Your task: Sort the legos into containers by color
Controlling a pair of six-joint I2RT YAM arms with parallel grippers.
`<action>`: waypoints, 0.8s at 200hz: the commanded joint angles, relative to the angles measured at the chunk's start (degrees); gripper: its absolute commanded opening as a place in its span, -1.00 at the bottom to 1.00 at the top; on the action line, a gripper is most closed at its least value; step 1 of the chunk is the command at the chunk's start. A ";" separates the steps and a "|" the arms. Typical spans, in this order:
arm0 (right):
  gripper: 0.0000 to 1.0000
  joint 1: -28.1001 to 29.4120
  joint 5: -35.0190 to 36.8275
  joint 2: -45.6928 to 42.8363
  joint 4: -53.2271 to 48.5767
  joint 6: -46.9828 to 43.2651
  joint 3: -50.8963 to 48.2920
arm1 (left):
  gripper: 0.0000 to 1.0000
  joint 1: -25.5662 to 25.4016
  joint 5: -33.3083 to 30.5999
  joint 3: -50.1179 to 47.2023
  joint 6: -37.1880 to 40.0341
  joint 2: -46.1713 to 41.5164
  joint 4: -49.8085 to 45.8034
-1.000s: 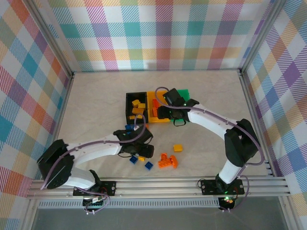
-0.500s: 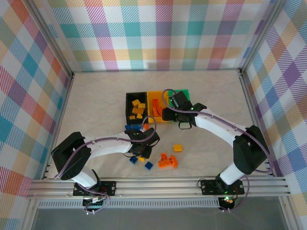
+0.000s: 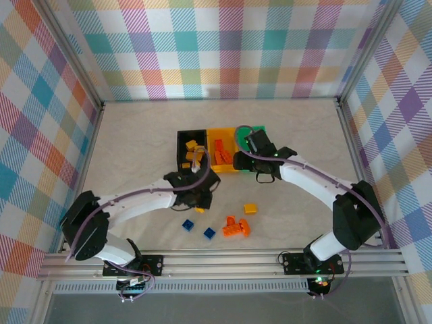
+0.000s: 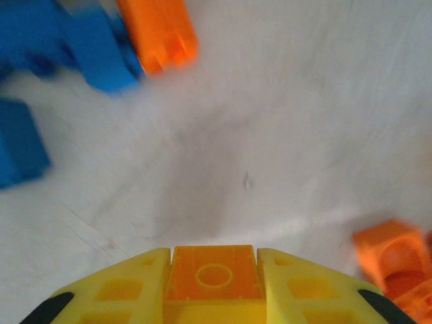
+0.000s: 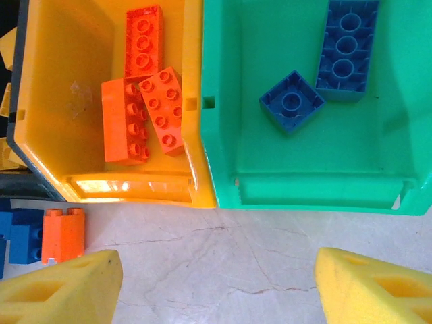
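L gripper (image 4: 214, 264) pinches a yellow-orange lego (image 4: 214, 279) over the table (image 4: 290, 135); R gripper (image 5: 216, 283) spread wide (nothing held) at the front of yellow bin (image 5: 61, 61), w/ orange bricks (image 5: 125, 121), and green bin (image 5: 270, 158), w/ blue bricks (image 5: 344, 47).

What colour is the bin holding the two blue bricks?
Green bin, best seen in the right wrist view.

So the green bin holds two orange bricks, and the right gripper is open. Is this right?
One detail is wrong: the square brick and the long brick in the green bin are blue, not orange, as the right wrist view shows. The right gripper is open.
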 commanded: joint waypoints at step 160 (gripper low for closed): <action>0.57 -0.87 -0.53 -9.70 -0.21 1.58 -6.95 | 0.25 21.04 -3.14 37.30 5.70 27.84 2.30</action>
